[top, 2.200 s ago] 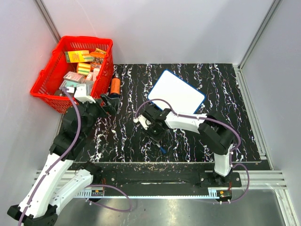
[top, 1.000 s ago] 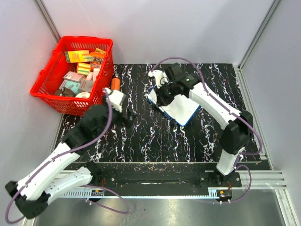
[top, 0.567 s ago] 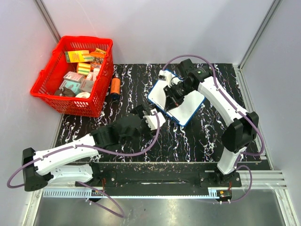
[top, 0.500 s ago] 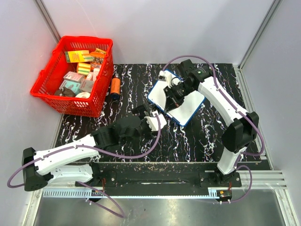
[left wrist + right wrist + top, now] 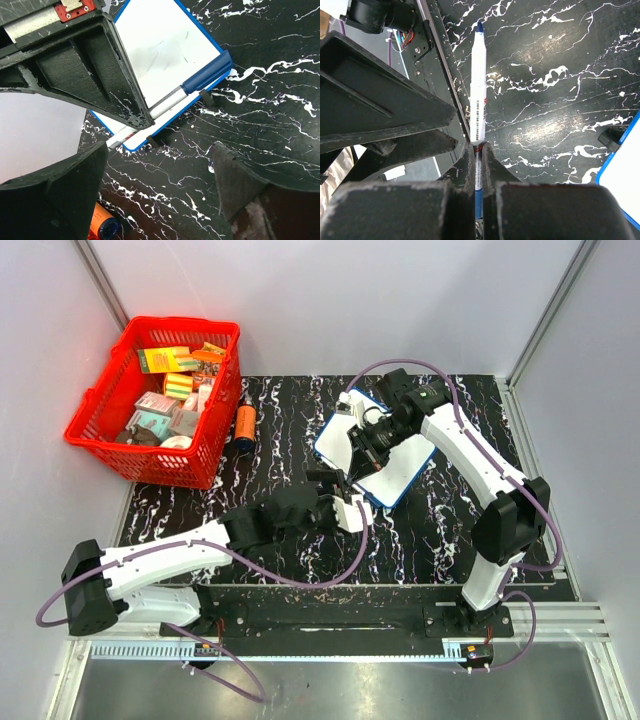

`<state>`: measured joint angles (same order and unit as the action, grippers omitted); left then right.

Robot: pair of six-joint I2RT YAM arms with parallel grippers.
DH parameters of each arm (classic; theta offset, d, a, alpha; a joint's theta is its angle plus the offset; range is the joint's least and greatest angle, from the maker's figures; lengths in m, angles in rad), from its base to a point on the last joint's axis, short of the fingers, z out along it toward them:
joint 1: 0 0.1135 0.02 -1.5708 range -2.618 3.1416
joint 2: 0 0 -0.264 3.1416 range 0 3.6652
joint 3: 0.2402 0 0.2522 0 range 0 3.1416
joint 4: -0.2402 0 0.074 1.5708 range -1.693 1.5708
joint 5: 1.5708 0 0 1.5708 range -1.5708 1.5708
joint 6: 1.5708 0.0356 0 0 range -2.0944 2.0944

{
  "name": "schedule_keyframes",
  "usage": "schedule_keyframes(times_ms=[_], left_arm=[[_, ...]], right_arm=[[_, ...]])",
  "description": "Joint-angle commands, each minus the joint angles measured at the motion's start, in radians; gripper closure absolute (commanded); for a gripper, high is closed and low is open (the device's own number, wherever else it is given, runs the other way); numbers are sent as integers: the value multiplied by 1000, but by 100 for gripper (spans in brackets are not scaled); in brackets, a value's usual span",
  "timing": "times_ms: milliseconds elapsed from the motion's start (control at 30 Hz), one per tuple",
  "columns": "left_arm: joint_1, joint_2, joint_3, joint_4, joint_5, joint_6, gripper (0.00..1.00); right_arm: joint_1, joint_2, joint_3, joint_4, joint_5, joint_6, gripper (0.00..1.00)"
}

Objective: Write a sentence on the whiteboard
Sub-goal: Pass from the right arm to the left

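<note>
Two tools, one marker point(image 5: 478, 85): right tool point(image 5: 478, 148) clenched on it, whiteboard point(image 5: 165, 45) flat just beneath, no words yet; left tool point(image 5: 157, 150) spread wide alongside, probably to pull the cap point(image 5: 207, 75).

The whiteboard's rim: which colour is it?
Blue; the whiteboard rim shows best in the left wrist view.

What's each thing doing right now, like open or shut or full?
whiteboard, nearly blank, only faint marks.
marker, capped, tip off the whiteboard.
right hand, shut on the marker.
left hand, open, empty.
red basket, full of small packs.
</note>
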<state>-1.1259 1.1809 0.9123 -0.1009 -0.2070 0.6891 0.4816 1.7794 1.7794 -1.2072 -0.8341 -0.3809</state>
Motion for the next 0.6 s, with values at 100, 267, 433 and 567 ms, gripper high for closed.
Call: schedule_keyframes(times_ms=[100, 267, 433, 567], left_arm=[[34, 28, 63, 70, 50, 20, 36], [37, 52, 63, 67, 24, 52, 45], [38, 69, 66, 67, 1, 67, 65], [48, 91, 86, 53, -19, 76, 77]], right_arm=[[-1, -48, -3, -11, -56, -16, 100], [-1, -51, -2, -23, -65, -21, 100], [-1, -48, 17, -49, -65, -32, 100], [-1, -38, 37, -93, -83, -56, 100]])
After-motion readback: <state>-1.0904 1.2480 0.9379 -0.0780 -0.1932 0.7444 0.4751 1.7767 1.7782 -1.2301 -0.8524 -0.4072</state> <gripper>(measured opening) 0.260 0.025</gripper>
